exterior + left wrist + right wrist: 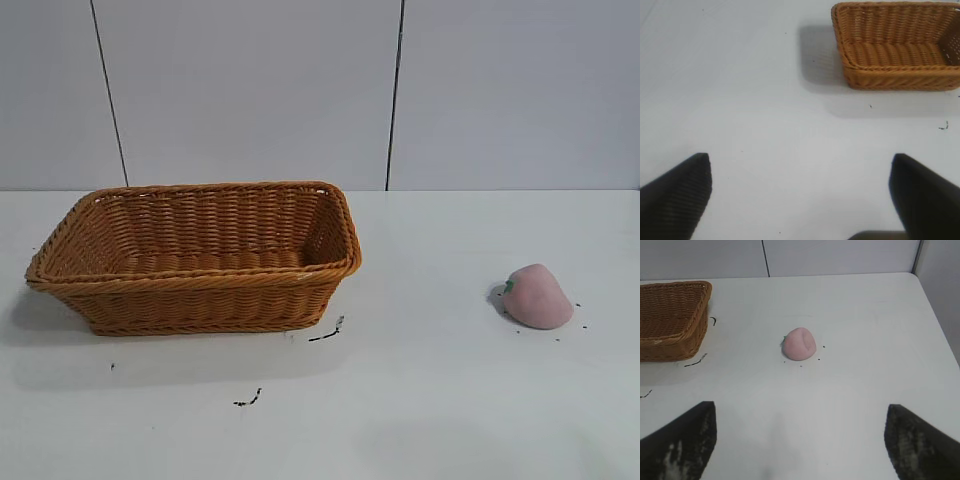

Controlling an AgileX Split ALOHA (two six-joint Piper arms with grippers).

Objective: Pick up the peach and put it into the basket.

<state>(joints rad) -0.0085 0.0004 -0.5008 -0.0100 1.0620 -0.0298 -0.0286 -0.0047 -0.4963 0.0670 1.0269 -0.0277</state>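
The pale pink peach (538, 296) lies on the white table at the right of the exterior view, with a green stem spot on its left side. The orange-brown wicker basket (200, 255) stands at the left, nothing inside it. Neither arm shows in the exterior view. In the right wrist view my right gripper (801, 410) is open, its dark fingers wide apart, and the peach (799, 344) sits ahead of it, well clear of the fingertips. My left gripper (801, 160) is open over bare table, with the basket (900, 45) some way ahead of it.
Small dark specks and scuff marks (325, 333) dot the table near the basket and around the peach. The table's far edge meets a grey panelled wall (320, 90). In the right wrist view the table's side edge (935, 315) runs at the far right, well away from the peach.
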